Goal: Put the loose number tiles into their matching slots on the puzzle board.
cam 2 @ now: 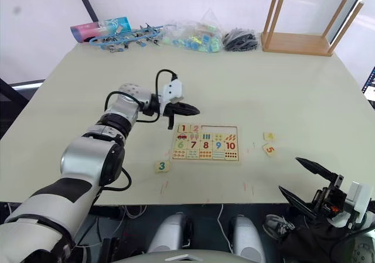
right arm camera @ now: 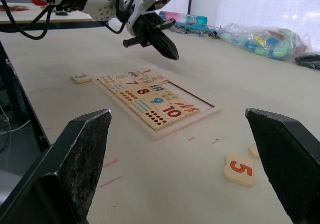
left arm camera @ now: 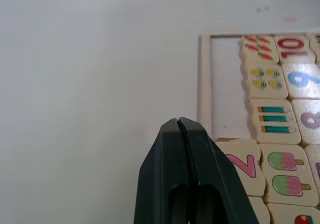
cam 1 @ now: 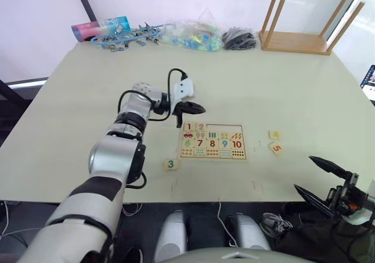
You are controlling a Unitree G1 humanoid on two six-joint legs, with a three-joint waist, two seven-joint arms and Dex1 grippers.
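The puzzle board (cam 1: 212,158) lies flat near the table's front middle. Its far row holds the red 1 tile (cam 1: 188,126) and the pink 2 tile (cam 1: 201,127); the three slots (cam 1: 225,128) beside them are bare. The green 3 tile (cam 1: 170,164) lies loose off the board's near-left corner. To the right lie the yellow 4 tile (cam 1: 274,135) and the orange 5 tile (cam 1: 276,148). My left gripper (cam 1: 196,108) hovers just beyond the board's far-left corner, fingers shut and holding nothing. My right gripper (cam 1: 303,173) hangs wide open off the table's front right.
An upturned wooden stool (cam 1: 299,37) stands at the back right. Along the back edge lie a clear bag of coloured pieces (cam 1: 190,36), a black bundle (cam 1: 239,39) and blue clips (cam 1: 126,37). Bare tabletop surrounds the board.
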